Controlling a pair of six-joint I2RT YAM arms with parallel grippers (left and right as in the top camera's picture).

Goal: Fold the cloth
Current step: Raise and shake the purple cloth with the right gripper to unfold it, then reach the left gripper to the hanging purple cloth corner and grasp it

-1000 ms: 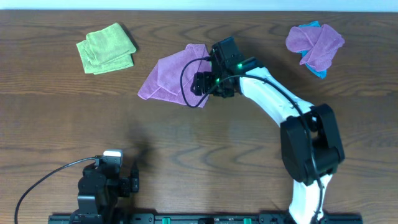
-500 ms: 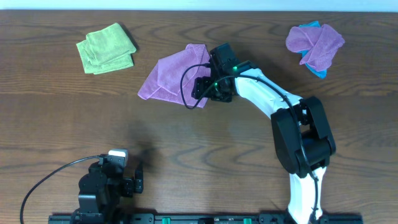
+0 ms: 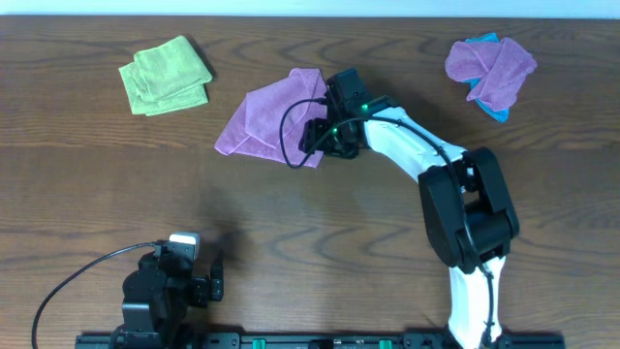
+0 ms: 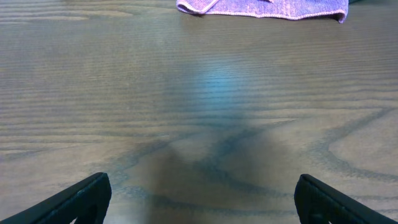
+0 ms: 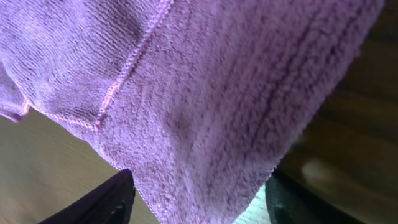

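Observation:
A purple cloth (image 3: 263,118) lies partly folded at the middle back of the table. My right gripper (image 3: 312,138) is down at its right corner. In the right wrist view the cloth (image 5: 217,93) fills the frame, and its corner hangs between the spread fingers of the right gripper (image 5: 199,204); the jaws stand apart and do not pinch it. My left gripper (image 3: 215,281) rests at the front left, far from the cloth. In the left wrist view the left gripper (image 4: 202,200) is open and empty over bare wood, with the cloth's edge (image 4: 261,6) at the top.
A folded green cloth (image 3: 165,75) lies at the back left. A crumpled purple cloth over a blue one (image 3: 489,63) lies at the back right. The right arm stretches across the table's right middle.
The right arm's elbow has swung left and the gripper has lowered slightly at the cloth's corner. The cloth and the left arm have barely moved.

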